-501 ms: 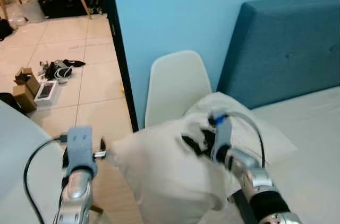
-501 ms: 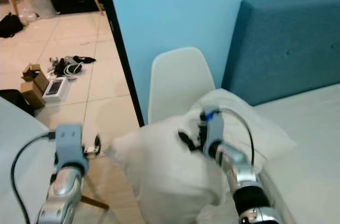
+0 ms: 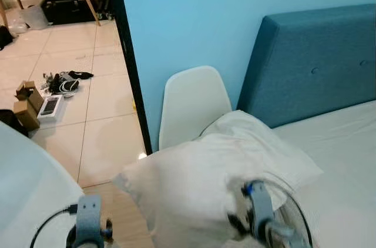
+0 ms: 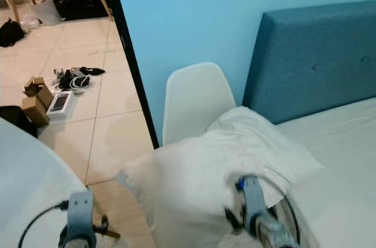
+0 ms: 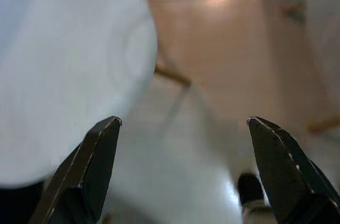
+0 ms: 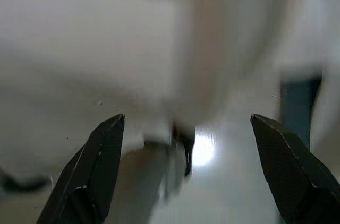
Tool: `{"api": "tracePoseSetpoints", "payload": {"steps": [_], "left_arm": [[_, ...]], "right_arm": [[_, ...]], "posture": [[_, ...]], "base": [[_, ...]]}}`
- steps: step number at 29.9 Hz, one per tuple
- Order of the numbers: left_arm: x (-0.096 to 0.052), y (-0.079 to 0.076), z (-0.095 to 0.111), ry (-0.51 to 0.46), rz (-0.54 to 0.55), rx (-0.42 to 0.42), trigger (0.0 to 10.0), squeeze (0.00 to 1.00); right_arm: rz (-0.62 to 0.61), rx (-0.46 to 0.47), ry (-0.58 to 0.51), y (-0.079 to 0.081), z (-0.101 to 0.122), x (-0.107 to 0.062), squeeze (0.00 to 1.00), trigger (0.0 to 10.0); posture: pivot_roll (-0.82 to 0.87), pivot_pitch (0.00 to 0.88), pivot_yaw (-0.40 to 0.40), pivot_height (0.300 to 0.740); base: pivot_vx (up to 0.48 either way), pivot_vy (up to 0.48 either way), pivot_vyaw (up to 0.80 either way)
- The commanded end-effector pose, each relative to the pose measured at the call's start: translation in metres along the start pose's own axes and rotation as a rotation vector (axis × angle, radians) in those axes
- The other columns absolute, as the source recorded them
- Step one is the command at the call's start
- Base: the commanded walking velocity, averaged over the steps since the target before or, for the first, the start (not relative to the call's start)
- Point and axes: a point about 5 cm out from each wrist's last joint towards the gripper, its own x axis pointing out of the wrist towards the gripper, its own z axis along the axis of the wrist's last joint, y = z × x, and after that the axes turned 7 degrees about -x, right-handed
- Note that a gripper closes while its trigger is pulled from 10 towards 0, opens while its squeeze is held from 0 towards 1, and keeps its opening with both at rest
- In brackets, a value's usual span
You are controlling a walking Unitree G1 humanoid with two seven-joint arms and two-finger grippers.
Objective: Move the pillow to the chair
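A white pillow (image 3: 194, 183) lies slumped over the seat of the white chair (image 3: 191, 98). Its right end rests against the edge of the bed. My right gripper (image 6: 186, 118) is open, just below the pillow's front, and pale pillow fabric looms blurred ahead of its fingers. Low at the left my left gripper (image 5: 183, 120) is also open, with nothing between its fingers. Ahead of it lie a white rounded surface and tan floor. The chair's seat is hidden under the pillow.
A bed with a blue headboard (image 3: 317, 60) and a white mattress (image 3: 346, 160) stands to the right. A black door frame (image 3: 126, 54) runs up beside the chair. Boxes and cables (image 3: 47, 89) litter the tiled floor beyond. A white rounded surface (image 3: 23, 177) sits at the near left.
Both arms have dropped back toward the lower edge. The right gripper, earlier against the pillow's top, has come off it. The pillow stays over the chair.
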Motion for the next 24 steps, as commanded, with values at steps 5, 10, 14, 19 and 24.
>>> {"api": "tracePoseSetpoints", "payload": {"steps": [5,10,14,19,24], "left_arm": [[-0.003,0.01,-0.028,0.101,-0.005,0.107,10.0,0.0],[-0.008,0.013,-0.048,0.216,-0.025,0.144,10.0,0.0],[-0.011,0.016,-0.06,0.289,-0.017,0.11,10.0,0.0],[-0.013,0.018,-0.067,0.336,-0.016,0.1,10.0,0.0],[-0.016,0.022,-0.073,0.367,-0.003,0.068,10.0,0.0]], "right_arm": [[-0.069,0.057,0.111,0.0,-0.034,-0.005,0.0,10.0],[-0.063,0.022,0.201,0.008,-0.058,-0.008,0.0,10.0],[-0.059,0.024,0.213,0.013,-0.063,-0.008,0.0,10.0],[-0.052,0.002,0.22,0.017,-0.064,-0.007,0.0,10.0],[-0.061,-0.016,0.239,0.015,-0.066,-0.008,0.0,10.0]], "posture": [[-0.16,0.098,0.002,0.74],[-0.16,0.09,0.007,0.74],[-0.16,0.091,0.011,0.74],[-0.16,0.09,0.003,0.74],[-0.16,0.09,0.003,0.74]], "base": [[0.0,0.0,0.0],[0.0,0.0,0.0],[0.0,0.0,0.0],[0.0,0.0,0.0],[0.0,0.0,-0.31]]}}
